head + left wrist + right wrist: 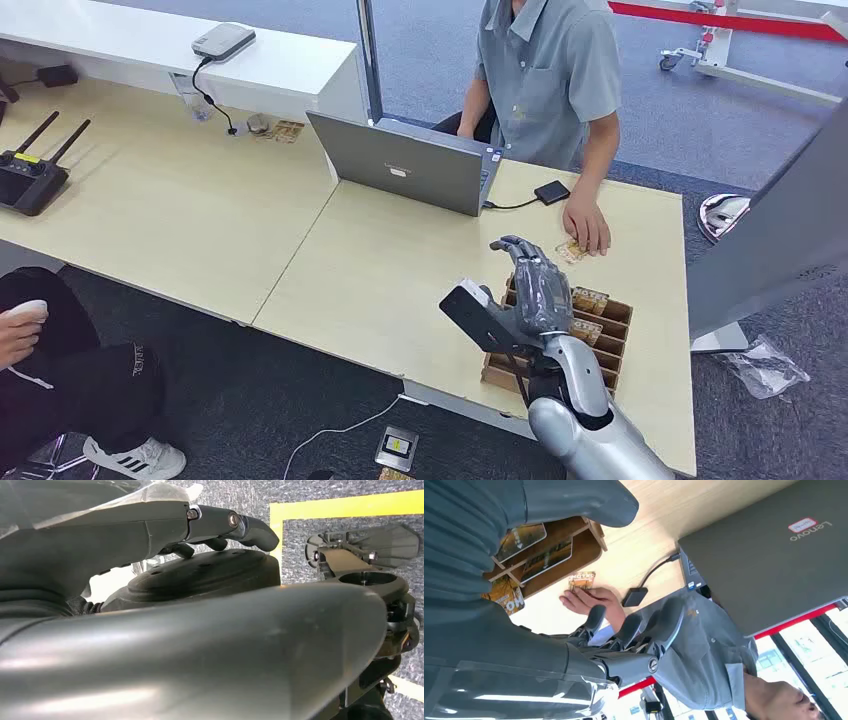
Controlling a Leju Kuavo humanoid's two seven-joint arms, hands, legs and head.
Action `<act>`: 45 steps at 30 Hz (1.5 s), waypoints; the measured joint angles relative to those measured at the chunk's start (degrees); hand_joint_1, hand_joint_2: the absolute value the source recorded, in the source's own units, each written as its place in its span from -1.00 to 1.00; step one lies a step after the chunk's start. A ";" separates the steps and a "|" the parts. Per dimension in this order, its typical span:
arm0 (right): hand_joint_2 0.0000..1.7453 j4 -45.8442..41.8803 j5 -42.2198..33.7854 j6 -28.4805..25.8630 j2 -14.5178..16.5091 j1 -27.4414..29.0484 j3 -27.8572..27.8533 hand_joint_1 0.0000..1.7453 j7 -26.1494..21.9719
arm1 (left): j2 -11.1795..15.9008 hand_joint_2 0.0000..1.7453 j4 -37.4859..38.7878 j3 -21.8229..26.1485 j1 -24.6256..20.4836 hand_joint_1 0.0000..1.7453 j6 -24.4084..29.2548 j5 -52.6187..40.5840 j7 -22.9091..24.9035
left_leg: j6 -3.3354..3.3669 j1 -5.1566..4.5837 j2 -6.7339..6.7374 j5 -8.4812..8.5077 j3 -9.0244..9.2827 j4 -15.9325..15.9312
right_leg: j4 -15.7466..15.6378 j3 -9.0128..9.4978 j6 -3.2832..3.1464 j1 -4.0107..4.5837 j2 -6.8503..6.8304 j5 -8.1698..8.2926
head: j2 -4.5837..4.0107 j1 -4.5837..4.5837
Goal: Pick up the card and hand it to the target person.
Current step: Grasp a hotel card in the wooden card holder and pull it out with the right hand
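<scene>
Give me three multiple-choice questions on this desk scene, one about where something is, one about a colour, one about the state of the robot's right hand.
1. Where does the person's hand rest?
A. on a card on the desk
B. on the laptop
C. in the wooden card rack

2. What colour is the laptop lid?
A. white
B. grey
C. red

3. The right hand is:
A. holding a card
B. over the wooden card rack, holding nothing
C. pressing the laptop

Answers: 1 A, fingers lie on the card; 2 B, the lid shows grey; 3 B, its fingers are apart and empty.

My right hand (540, 285) sits lower right of the head frame, arm raised, fingers (664, 622) loosely curled, gripping nothing.
</scene>
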 joint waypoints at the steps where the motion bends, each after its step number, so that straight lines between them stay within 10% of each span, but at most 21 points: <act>1: 1.00 0.00 0.01 0.01 0.00 -0.02 0.00 -0.27 0.00 | -0.02 -1.00 0.04 0.00 0.00 -1.00 0.00 0.00 -0.04 | 0.00 0.00 0.00 0.00 0.00 0.00 | 0.00 0.00 0.00 0.00 0.00 0.00 | 0.00 -0.01; 45: 1.00 8.14 6.32 2.26 0.04 -0.58 -1.24 -0.01 4.01 | -4.37 -1.00 4.11 0.09 -0.55 -1.00 4.60 -0.44 0.11 | 0.01 -0.02 0.00 0.00 0.00 0.01 | -0.01 -0.01 0.03 -0.05 0.00 0.02 | 0.00 -0.02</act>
